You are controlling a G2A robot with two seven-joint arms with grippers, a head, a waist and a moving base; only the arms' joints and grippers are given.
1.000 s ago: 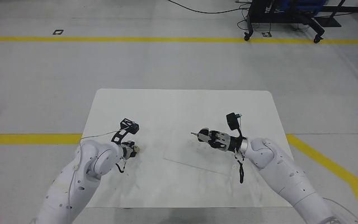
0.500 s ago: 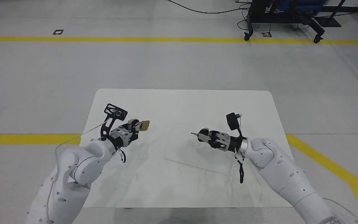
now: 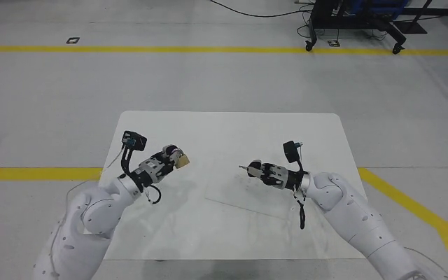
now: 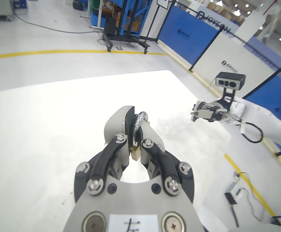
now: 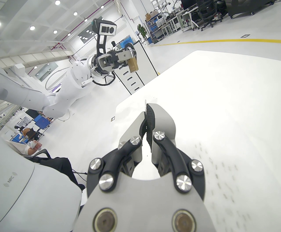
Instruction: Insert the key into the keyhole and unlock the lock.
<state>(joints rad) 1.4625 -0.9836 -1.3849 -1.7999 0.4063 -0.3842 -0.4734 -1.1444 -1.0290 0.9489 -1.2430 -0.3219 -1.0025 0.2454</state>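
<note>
Our left arm [image 3: 94, 213] and right arm [image 3: 350, 210] wear smooth white shells. The left end effector [image 4: 137, 119] and right end effector [image 5: 146, 115] show grey fingers [image 4: 115, 127], black linkages [image 4: 103, 156], silver screws [image 4: 173, 185]; black cables [image 3: 301, 210] loop at our wrists.

Factory-style robotics lab (big open floor [image 3: 210, 84]): yellow floor lines [image 3: 210, 49], blue partition panels [image 4: 186, 41], wheeled equipment rack [image 4: 123, 24], high ceiling lights [image 5: 57, 2].
</note>
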